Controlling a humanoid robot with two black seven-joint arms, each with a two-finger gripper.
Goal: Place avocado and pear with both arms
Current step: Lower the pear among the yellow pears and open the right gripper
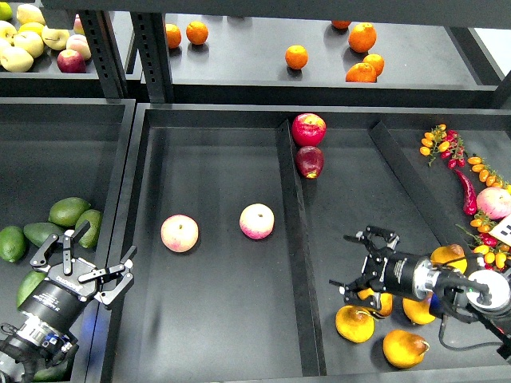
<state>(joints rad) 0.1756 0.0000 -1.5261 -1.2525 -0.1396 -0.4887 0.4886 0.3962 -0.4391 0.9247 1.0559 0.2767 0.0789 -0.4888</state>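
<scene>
Several dark green avocados (69, 211) lie in the left bin. My left gripper (90, 266) is open and empty just in front of them, by the bin's right wall, fingers pointing up and right. Several golden yellow-orange pears (354, 323) lie at the front of the right compartment. My right gripper (352, 262) is open and empty, pointing left. It sits just above and behind the pears, partly covering one pear (377, 303). Neither gripper holds fruit.
Two round pink-yellow fruits (180, 233) (257, 221) lie in the middle compartment. Two red apples (308, 129) sit by the divider (294, 231). Chillies and small tomatoes (467, 187) lie at the right. Oranges (362, 37) and apples (32, 40) are on the upper shelf.
</scene>
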